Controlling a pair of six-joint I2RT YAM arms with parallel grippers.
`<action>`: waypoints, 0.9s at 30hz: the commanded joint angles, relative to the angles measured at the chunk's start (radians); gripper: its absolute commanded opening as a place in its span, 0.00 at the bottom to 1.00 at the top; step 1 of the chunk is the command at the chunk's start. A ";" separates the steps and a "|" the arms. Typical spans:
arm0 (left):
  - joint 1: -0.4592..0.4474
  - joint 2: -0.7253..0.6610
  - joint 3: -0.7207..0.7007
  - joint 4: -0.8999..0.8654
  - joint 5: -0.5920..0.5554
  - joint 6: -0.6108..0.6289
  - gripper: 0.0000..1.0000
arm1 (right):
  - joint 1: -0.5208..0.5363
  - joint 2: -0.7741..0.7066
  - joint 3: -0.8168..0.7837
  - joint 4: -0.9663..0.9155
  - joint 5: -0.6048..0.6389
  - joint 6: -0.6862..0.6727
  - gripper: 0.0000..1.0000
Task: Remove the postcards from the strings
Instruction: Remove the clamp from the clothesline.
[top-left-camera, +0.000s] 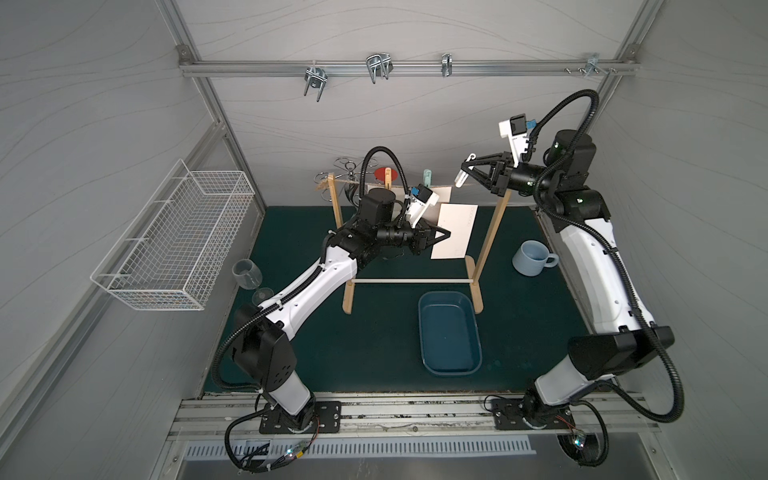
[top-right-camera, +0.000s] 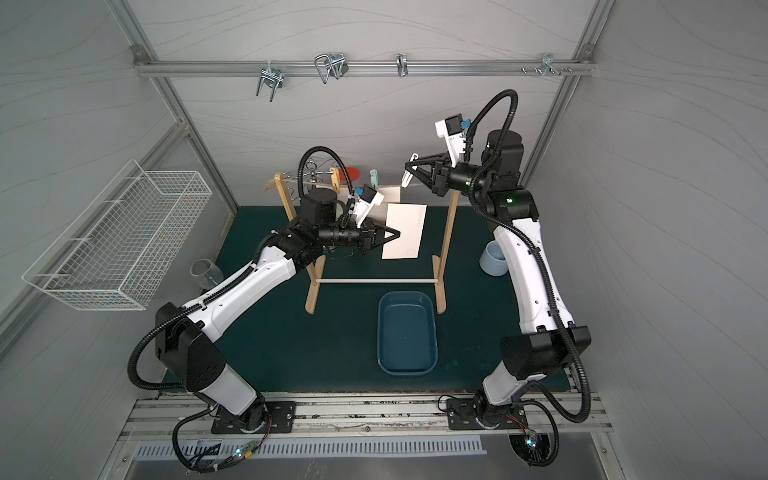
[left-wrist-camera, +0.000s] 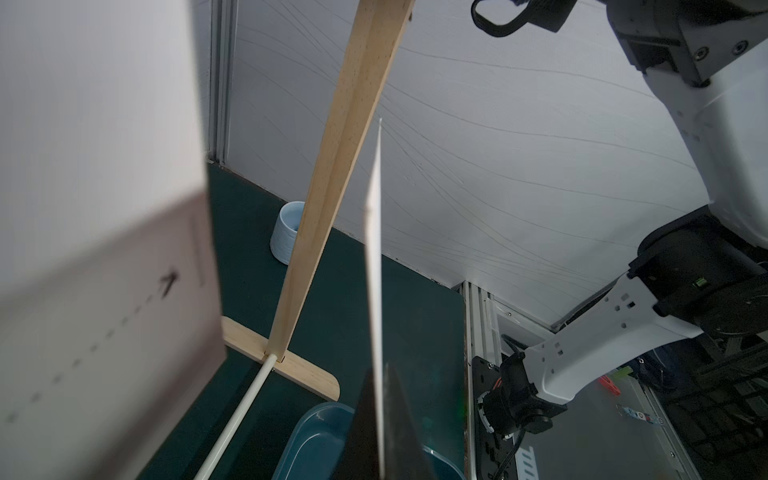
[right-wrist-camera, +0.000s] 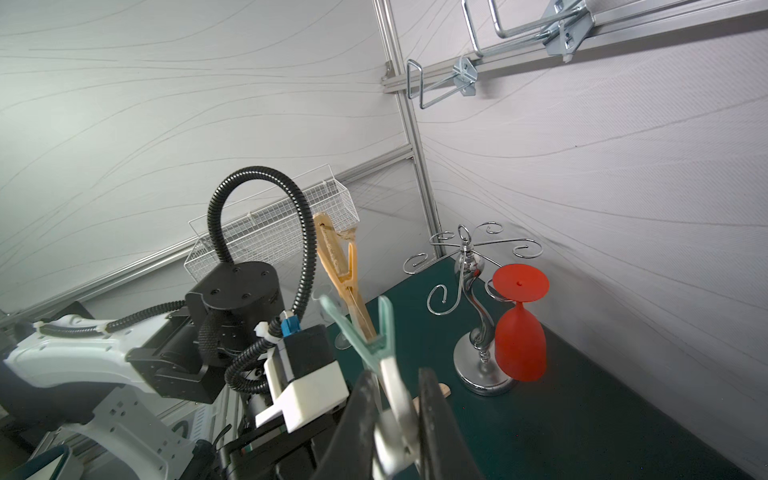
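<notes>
Left gripper (top-left-camera: 446, 233) is clenched on the side edge of a postcard (top-left-camera: 457, 228). The left wrist view shows the card edge-on between the jaws. The card hangs tilted between the two uprights, its top edge just below the twine (top-left-camera: 338, 181). It looks clear of the twine, though the top corner is too small to be sure.

Right gripper (top-left-camera: 464, 168) is clamped on a white peg (right-wrist-camera: 395, 411) up at the twine, near the right upright (top-left-camera: 492, 232). Judged purpose: squeeze the peg open while the other arm takes the card (one arm alone would let it fall or tear).

A second postcard (left-wrist-camera: 104, 299) hangs just beside, seemingly pinned by the teal peg (right-wrist-camera: 365, 332). The orange peg (right-wrist-camera: 345, 278) sits further along; whatever hangs under it is hidden by the left arm.

Around: the blue tray (top-left-camera: 422, 328) lies on the mat in front of the frame, a likely drop spot. The mug (top-left-camera: 532, 257) stands to the right, and a red glass (right-wrist-camera: 519, 332) hangs on its chrome stand behind.

In the way: the right upright and the white dowel (top-left-camera: 411, 281) hem in the held card's path toward the tray. The second postcard hangs close to the left wrist.
</notes>
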 joint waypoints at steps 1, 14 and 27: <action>-0.005 -0.037 0.008 0.041 -0.003 0.004 0.00 | -0.005 -0.033 0.009 -0.008 0.072 -0.032 0.00; -0.010 -0.193 -0.129 0.057 -0.081 -0.022 0.00 | 0.001 -0.172 -0.083 0.102 0.095 0.023 0.00; -0.009 -0.436 -0.339 -0.129 -0.243 -0.096 0.00 | 0.068 -0.561 -0.518 0.013 0.134 0.056 0.00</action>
